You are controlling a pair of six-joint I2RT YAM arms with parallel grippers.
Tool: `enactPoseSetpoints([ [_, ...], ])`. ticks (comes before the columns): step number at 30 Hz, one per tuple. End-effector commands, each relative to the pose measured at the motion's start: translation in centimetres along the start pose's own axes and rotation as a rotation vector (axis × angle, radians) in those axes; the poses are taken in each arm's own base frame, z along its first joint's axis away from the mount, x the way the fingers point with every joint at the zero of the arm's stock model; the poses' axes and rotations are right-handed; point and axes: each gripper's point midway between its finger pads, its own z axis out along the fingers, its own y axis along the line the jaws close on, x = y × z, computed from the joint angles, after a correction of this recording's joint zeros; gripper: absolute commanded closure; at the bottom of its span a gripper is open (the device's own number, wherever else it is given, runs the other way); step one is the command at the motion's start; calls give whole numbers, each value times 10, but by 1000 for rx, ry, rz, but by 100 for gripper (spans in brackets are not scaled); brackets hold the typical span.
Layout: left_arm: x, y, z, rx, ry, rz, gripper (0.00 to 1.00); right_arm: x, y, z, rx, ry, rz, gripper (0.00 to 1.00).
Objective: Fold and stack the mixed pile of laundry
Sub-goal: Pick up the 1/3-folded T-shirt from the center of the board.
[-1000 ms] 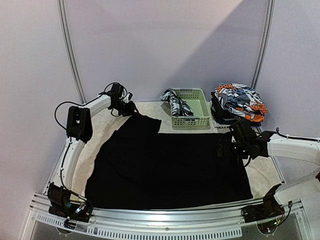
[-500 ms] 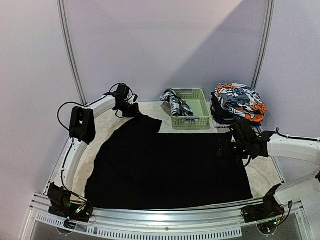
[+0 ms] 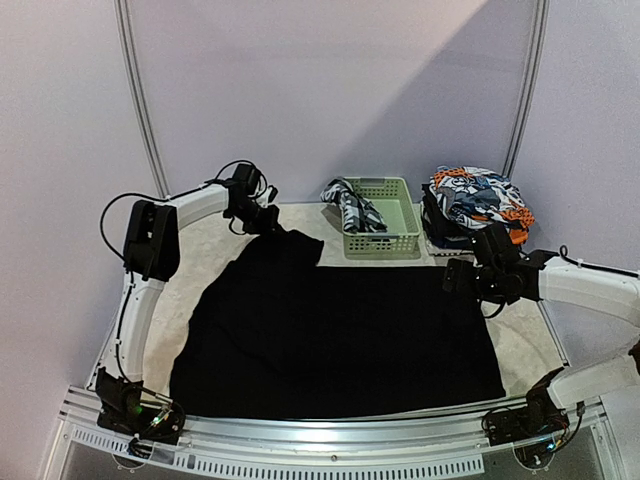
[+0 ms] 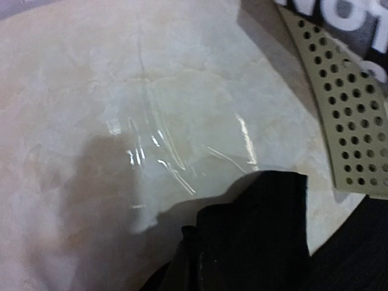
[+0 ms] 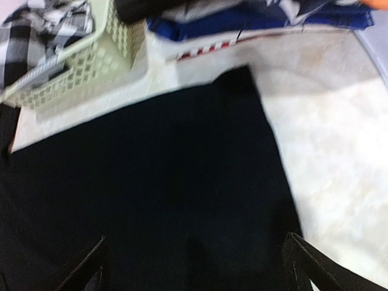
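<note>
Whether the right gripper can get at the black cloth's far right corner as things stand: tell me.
Probably yes. The right gripper hangs open over the black cloth, whose corner lies flat and bare just ahead; the green basket and the printed pile sit beyond it.

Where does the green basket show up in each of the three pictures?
Top view: basket at the back, right of centre.
Left wrist: basket wall along the right edge.
Right wrist: basket in the upper left corner.
Shared landmark: the black cloth, seen in all three.
</note>
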Motion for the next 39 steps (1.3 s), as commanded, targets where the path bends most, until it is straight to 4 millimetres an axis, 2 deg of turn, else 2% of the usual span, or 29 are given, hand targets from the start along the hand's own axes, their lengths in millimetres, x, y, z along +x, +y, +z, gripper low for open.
enactPoseSetpoints([
  [1,-31,-43,-61,15,-124,89,100,-33,-8,10,69,-51,41,5],
  [5,-27,-62,-83,24,-137,117,100,-35,-20,50,107,39,55,16],
  [8,-21,-75,-94,27,-139,142,100,-41,-25,72,114,76,56,23],
  [13,-11,-89,-101,34,-124,170,100,-46,-32,106,122,118,60,43],
  [19,3,-95,-102,34,-97,193,100,-48,-37,139,101,158,70,53],
  [24,10,-99,-108,36,-94,200,100,-56,-41,151,86,162,78,59],
  [35,21,-106,-116,45,-93,210,100,-73,-50,165,160,182,53,55],
  [39,25,-106,-119,42,-89,211,100,-67,-52,172,168,216,50,55],
])
